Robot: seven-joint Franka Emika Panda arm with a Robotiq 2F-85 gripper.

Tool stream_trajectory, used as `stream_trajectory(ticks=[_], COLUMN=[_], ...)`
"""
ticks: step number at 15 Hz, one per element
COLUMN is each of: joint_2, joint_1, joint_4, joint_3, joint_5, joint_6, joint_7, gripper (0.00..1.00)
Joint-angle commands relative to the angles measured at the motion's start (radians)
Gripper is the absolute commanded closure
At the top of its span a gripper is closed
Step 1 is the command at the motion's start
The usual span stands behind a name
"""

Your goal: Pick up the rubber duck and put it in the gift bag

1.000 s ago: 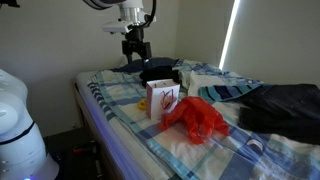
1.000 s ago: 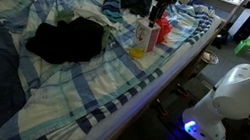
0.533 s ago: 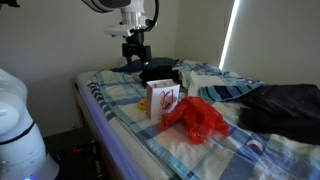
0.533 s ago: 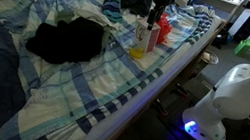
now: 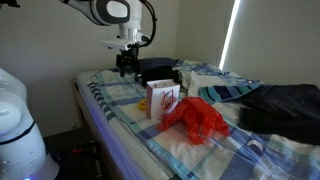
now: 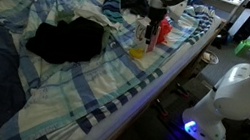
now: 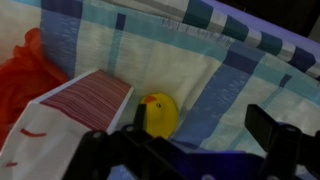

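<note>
The yellow rubber duck (image 7: 157, 113) lies on the plaid bedsheet beside the white gift bag (image 7: 70, 120). It also shows as a small yellow spot in both exterior views (image 5: 141, 104) (image 6: 138, 52). The gift bag (image 5: 163, 98) stands upright on the bed with red marks on its side. My gripper (image 7: 205, 130) is open and empty. It hovers above the bed, with the duck well below the fingers (image 7: 140, 122). In the exterior views the gripper (image 5: 125, 66) (image 6: 150, 32) hangs above and beside the bag.
A crumpled red plastic bag lies against the gift bag. Dark clothes (image 6: 67, 39) (image 5: 280, 108) lie further along the bed. A dark item (image 5: 155, 68) sits behind the bag. The bed edge (image 5: 95, 110) is close to the duck.
The gripper has moved down and sideways from above the bag, towards the duck near the bed edge. The duck and the bag have not moved.
</note>
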Motion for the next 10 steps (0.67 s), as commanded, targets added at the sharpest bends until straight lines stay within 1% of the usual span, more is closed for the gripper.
stream_trajectory(ticks=[1,5,10], joint_2=[0.010,0.019,0.030], joint_1=[-0.006,-0.021,-0.020], joint_4=[-0.048,-0.092,-0.115], joint_3=[0.012,0.019,0.016], joint_5=[-0.001,-0.044,-0.064], joint_6=[0.032,0.086,0.159], joint_7=[-0.033,-0.013,-0.024], gripper=[0.00,0.00,0.00])
